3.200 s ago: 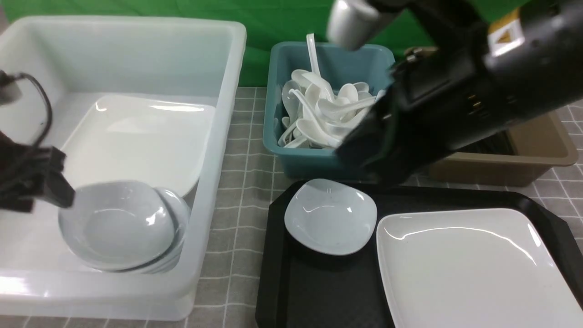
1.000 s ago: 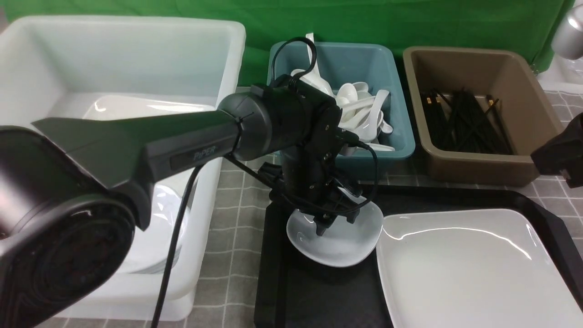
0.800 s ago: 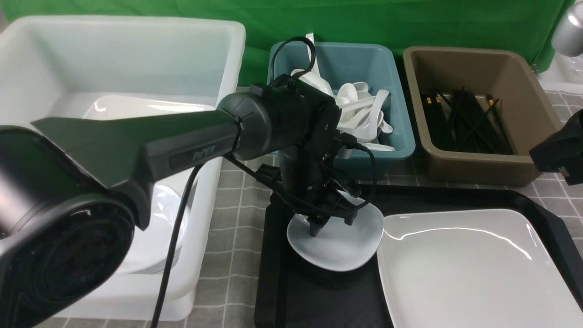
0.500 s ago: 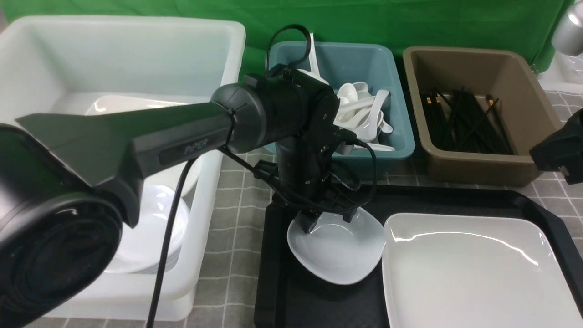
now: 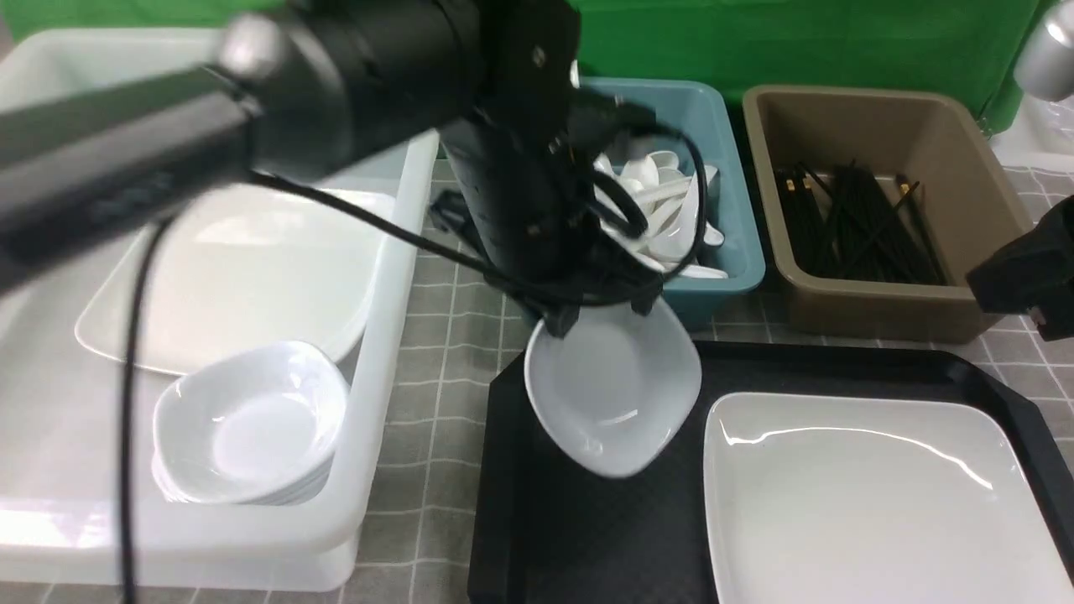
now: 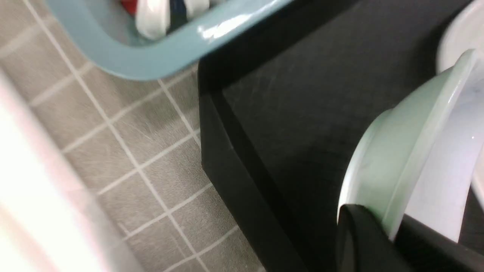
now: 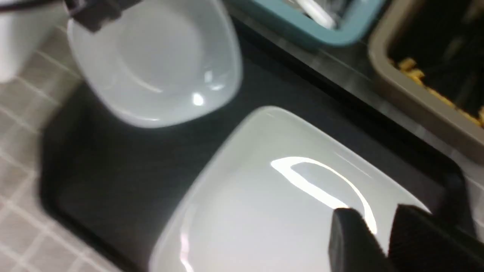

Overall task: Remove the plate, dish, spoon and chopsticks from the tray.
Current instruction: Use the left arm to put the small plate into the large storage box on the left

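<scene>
the dish [image 5: 612, 394] hangs from the left gripper [image 5: 602, 312], which is pinched tight on its far rim. it is tipped steeply, with its hollow side toward the front camera. its low edge is over the left part of the tray [image 5: 587, 545] and, judging by the shadow beneath, clear of the tray floor. in the left wrist view the rim of the dish [image 6: 397, 162] runs down between the black fingers [image 6: 359, 241], with the textured tray [image 6: 295, 113] below and a corner of the teal tub [image 6: 159, 60] beyond.

the plate [image 5: 873, 503] lies flat on the right part of the tray, near the dish but apart from it. the right gripper [image 7: 378, 213] hovers over the plate [image 7: 264, 196], its jaws a narrow gap apart with nothing between them.

behind the tray, the teal tub [image 5: 722, 289] holds a heap of white spoons [image 5: 663, 201] and the brown tub [image 5: 881, 315] holds black chopsticks [image 5: 856, 226]. at the left, the white tub [image 5: 390, 319] holds a second large plate [image 5: 243, 268] and a stack of small dishes [image 5: 252, 419]. a grey checked cloth [image 5: 436, 352] covers the table.
</scene>
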You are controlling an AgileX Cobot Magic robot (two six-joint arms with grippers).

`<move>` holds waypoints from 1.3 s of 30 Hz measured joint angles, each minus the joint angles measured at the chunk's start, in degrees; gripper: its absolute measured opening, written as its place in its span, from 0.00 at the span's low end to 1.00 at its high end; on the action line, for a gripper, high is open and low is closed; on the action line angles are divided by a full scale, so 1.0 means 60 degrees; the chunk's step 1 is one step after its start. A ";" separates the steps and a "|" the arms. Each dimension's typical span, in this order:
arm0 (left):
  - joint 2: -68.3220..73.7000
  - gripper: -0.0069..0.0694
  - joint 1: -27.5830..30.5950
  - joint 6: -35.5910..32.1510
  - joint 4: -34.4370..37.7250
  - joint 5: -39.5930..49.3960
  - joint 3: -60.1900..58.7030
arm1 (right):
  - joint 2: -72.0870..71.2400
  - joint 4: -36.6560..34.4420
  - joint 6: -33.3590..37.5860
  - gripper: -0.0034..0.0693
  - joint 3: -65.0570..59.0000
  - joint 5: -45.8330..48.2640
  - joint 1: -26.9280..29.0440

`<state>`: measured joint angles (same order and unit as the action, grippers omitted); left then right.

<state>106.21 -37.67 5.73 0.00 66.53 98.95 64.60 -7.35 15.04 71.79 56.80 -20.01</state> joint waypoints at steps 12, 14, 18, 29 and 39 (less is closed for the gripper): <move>-0.3205 0.13 0.3878 -0.1215 0.2222 0.0500 -0.0423 | 0.0848 -0.5385 0.2716 0.32 0.1321 -0.1262 -0.1220; -0.3922 0.13 0.5325 -0.1495 0.2675 0.0498 -0.1329 | 0.1592 -0.5412 0.2776 0.32 0.1816 -0.1387 -0.2153; -0.4546 0.13 0.6778 -0.1893 0.2824 0.0346 -0.2936 | 0.2342 -0.5378 0.2776 0.32 0.2380 -0.1378 -0.2919; -0.4644 0.13 0.8083 -0.2586 0.4168 -0.2065 -0.7008 | 0.3572 -0.5106 0.2650 0.32 0.2989 -0.1392 -0.3450; -0.4461 0.45 0.8083 -0.2907 0.4769 -0.2223 -0.7310 | 0.3572 -0.4171 0.2588 0.32 0.3108 -0.1353 -0.3408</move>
<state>79.44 10.83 -11.71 28.62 53.19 55.09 86.03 -32.37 30.57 90.44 48.69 -40.46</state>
